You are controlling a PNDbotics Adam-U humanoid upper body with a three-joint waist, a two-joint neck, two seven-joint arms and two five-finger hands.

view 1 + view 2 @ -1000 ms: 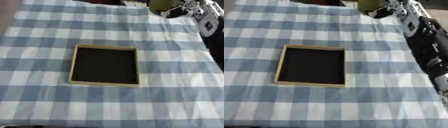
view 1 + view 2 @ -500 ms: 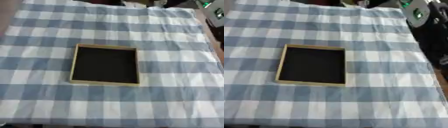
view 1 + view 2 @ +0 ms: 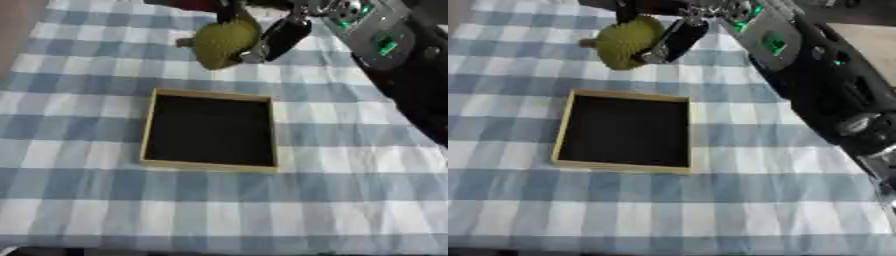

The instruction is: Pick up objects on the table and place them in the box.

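Right hand [image 3: 278, 36] reaching in from the upper right, fingers curled around a yellow-green round fruit [image 3: 224, 43] with a short stub at its left side. Held above the checked tablecloth [image 3: 350, 190], beyond the far edge of the box [image 3: 211, 165], not yet over the dark inside of it. Probably carried high like this to pass over the wooden rim without touching it; probably gripped from the right side and from above so that the underside of the fruit stays free for setting down. Box lying flat near the middle of the cloth, nothing visible inside, opening turned up, so ready to receive from above. Judged as the carrying step: fruit taken, placing not yet done. Next move likely toward the near side and then down into the box.

Left eye view: fruit closer to the middle of the picture, only a part of the forearm [image 3: 372, 30] with its green lights. Right eye view: much more of the black arm [image 3: 833, 100] along the right side, down to a silver joint [image 3: 859, 125], and a strip of bare surface at the upper right past the cloth. Left hand in neither view.
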